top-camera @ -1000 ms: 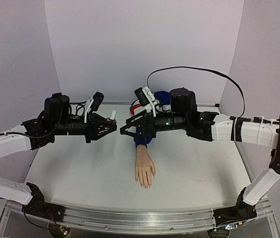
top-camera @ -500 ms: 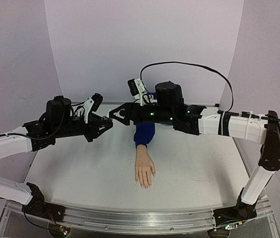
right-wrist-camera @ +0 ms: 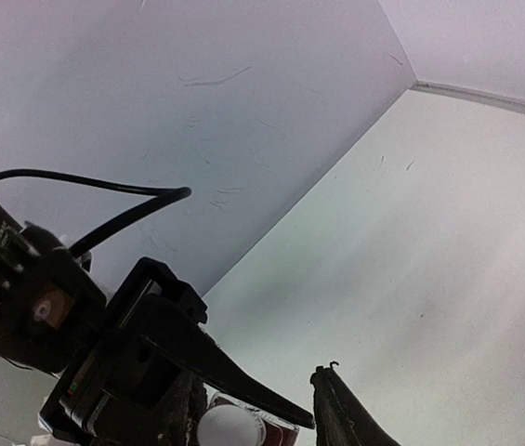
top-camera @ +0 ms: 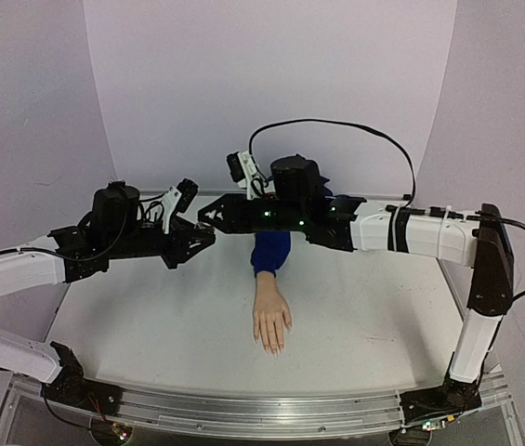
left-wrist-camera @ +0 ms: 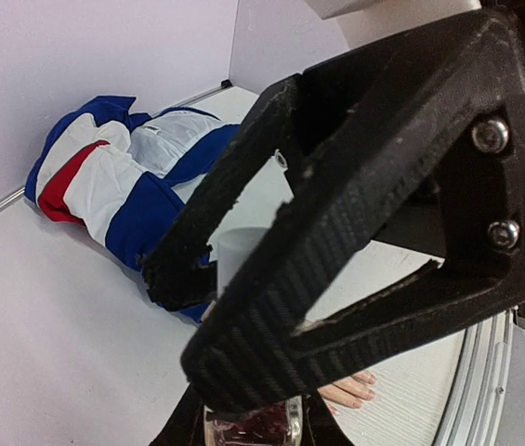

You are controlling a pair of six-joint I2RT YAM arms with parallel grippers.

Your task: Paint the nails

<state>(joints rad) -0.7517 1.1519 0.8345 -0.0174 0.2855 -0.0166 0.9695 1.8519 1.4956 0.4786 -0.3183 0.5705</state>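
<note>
Now your left gripper is clamped tight on the dark-red polish bottle, held up off the table. Your right gripper straddles its white cap, jaws partly open, a gap showing on one side. The nails tip the mannequin hand, which lies flat on the table, well below both grippers.

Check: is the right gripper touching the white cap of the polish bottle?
Cannot tell. In the right wrist view the white cap sits between the fingers of the right gripper but is cropped; in the left wrist view a finger hides the contact.
</note>
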